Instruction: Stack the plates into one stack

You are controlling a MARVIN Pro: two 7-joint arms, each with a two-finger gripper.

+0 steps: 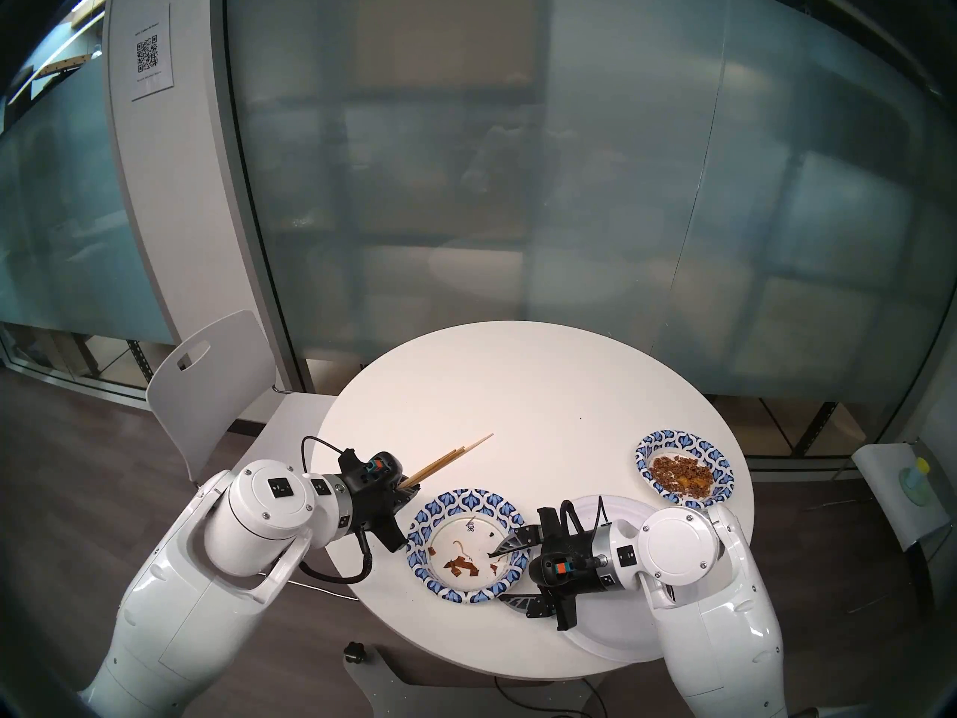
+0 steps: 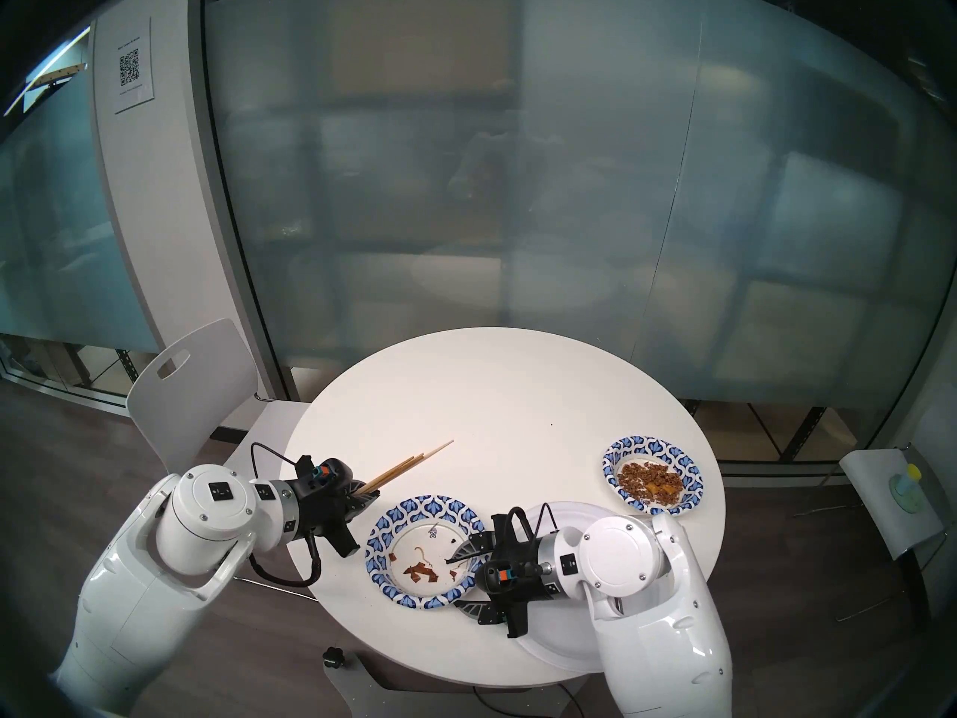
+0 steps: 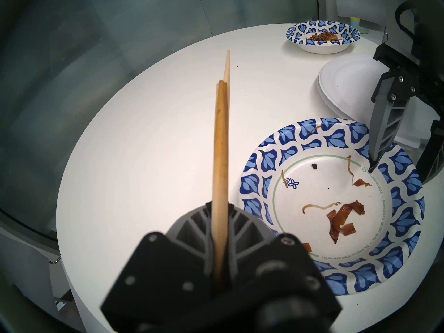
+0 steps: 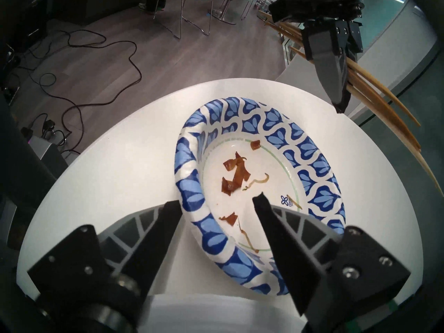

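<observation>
A blue-and-white patterned plate (image 1: 450, 504) with brown scraps lies at the table's near middle. My right gripper (image 1: 510, 572) is open and straddles its right rim, one finger inside and one outside, as the right wrist view (image 4: 216, 201) shows. A second patterned plate (image 1: 673, 440), holding brown crumbs, sits at the far right. Large white plates (image 1: 611, 634) lie stacked under my right arm and also show in the left wrist view (image 3: 348, 85). My left gripper (image 1: 409, 489) is shut on a bundle of wooden chopsticks (image 3: 221, 145), left of the near plate.
The round white table (image 1: 518, 390) stands before a frosted glass wall. A white chair (image 1: 217, 380) is at its far left. A small stand with a bottle (image 1: 911, 484) is off to the right. Cables lie on the floor (image 4: 96, 61).
</observation>
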